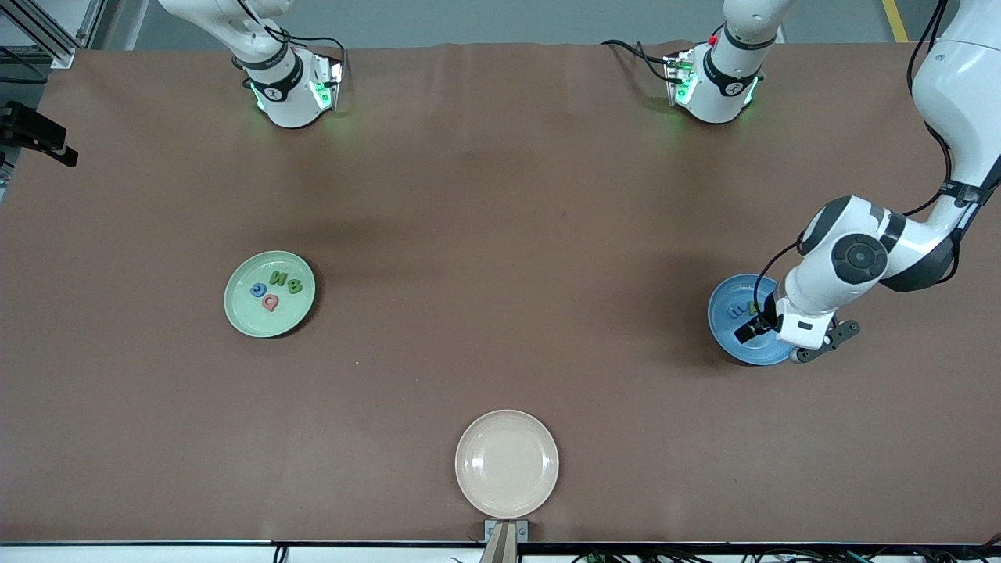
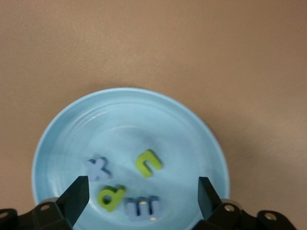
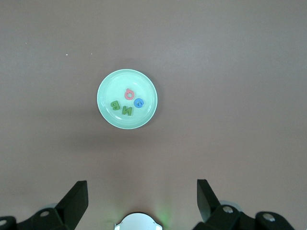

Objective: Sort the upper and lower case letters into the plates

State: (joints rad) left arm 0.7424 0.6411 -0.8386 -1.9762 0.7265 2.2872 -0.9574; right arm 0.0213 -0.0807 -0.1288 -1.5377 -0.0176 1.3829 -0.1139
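Observation:
The pale green plate lies toward the right arm's end of the table and holds a green N, a green B, a blue G and a pink Q. The blue plate lies toward the left arm's end. My left gripper hangs open just over it, nothing between its fingers. In the blue plate lie a blue x, a green n, a green a and a blue m. My right gripper waits open, high above the table, at the left edge of the front view.
A cream-beige plate with nothing on it sits at the table edge nearest the front camera. The two arm bases stand along the edge farthest from it. The right arm's base shows under its gripper.

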